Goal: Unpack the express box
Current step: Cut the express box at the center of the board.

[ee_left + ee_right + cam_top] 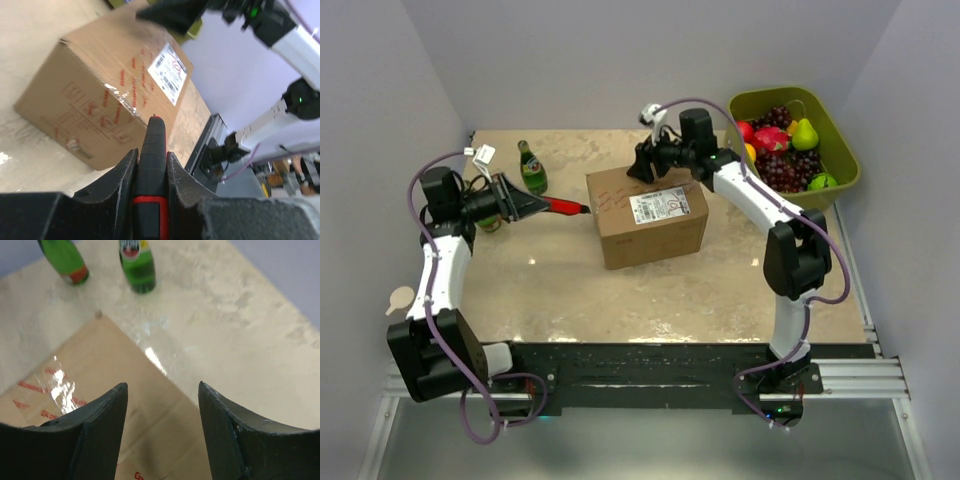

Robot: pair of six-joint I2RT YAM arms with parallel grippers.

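Observation:
The express box [647,215] is a brown cardboard carton with a white label on top, taped shut, in the middle of the table. It also shows in the left wrist view [107,95] and the right wrist view [100,405]. My left gripper [532,205] is shut on a red-and-black box cutter [566,207], whose tip points at the box's left side, a little short of it. The cutter shows between my jaws in the left wrist view [153,170]. My right gripper [642,165] is open and empty, just above the box's far top edge [162,387].
Two green bottles [531,168] [136,265] stand at the far left of the table. An olive-green tub of fruit [790,140] sits at the far right. A white clip on my left arm's cable shows near the far left corner.

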